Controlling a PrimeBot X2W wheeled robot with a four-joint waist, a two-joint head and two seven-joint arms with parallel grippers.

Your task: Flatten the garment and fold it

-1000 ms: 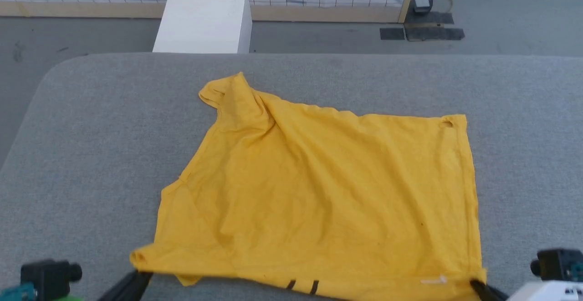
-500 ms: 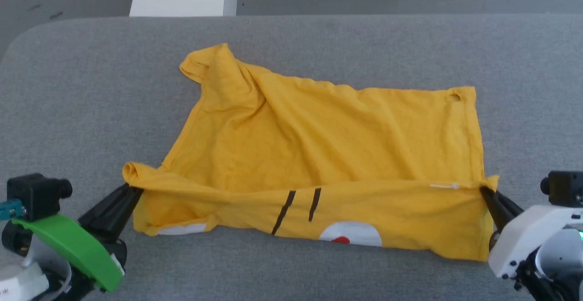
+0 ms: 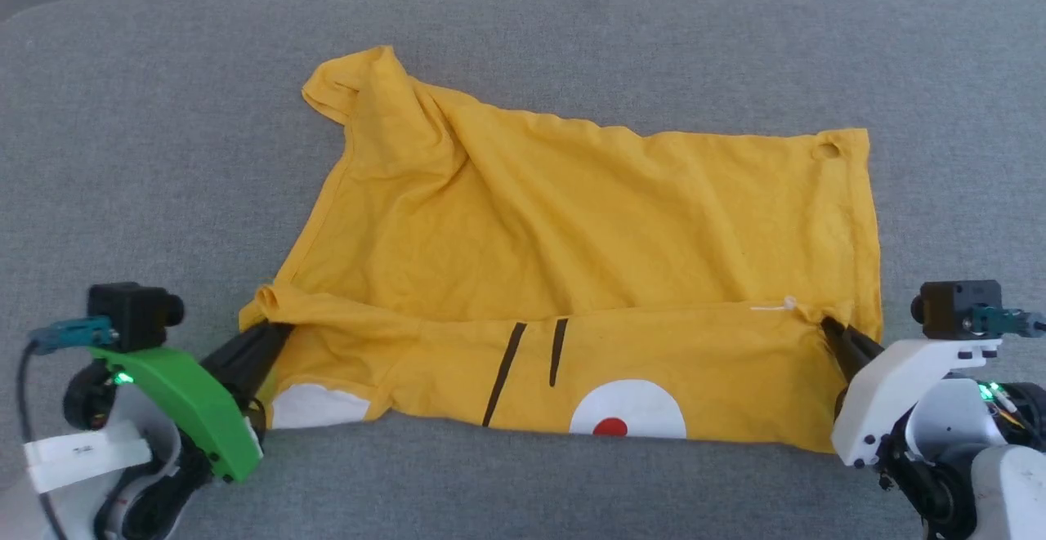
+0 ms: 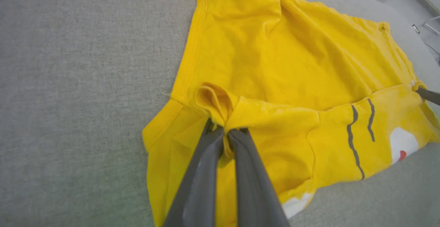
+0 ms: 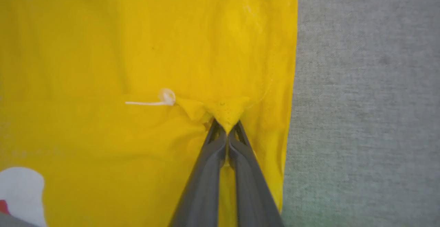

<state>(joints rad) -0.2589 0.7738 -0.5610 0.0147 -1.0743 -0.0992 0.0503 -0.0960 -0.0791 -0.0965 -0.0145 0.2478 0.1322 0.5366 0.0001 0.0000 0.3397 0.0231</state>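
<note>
- The bench [image 3: 163, 156] is grey and wide. It has free surface on every side of the cloth, most of it at the left side, so there is room to carry an edge forward.
- The shirt [image 3: 588, 229] lies in the middle of the bench. It is mostly spread but wrinkled, and one sleeve [image 3: 347, 87] is bunched at the far left corner.
- A band [image 3: 654, 360] along the near side is turned over and shows the print. I judge this is the start of a fold, or a lift to pull the cloth flat.
- The left gripper [image 3: 274, 334] has its jaws clenched on the left end of the band's edge, where the cloth rolls up.
- The right gripper [image 3: 829, 329] has its jaws clenched on the right end, just inside the right hem, so the edge between the two is held straight.
- A white thread [image 3: 776, 305] lies just beside the right pinch.
</note>
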